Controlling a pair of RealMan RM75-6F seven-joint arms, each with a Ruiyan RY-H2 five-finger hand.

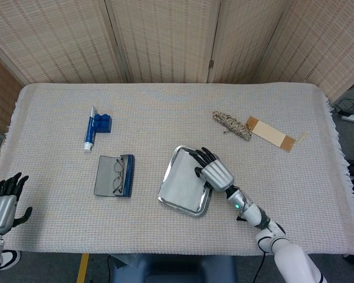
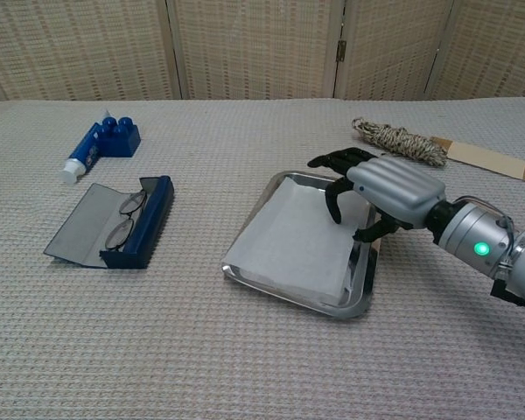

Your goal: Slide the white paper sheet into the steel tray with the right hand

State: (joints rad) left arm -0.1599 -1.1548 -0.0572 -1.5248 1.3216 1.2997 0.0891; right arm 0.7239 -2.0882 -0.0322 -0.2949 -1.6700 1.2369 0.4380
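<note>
Head view only: left hand idle over the table's left end, fingers spread, holding nothing. Chest view: right hand fingertips press white paper sheet, lying in steel tray, left edge overhanging rim

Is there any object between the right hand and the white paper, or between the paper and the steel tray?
Nothing visible does. The right hand has its fingers on the white paper sheet, which lies in the steel tray, its left edge reaching the tray's left rim.
</note>
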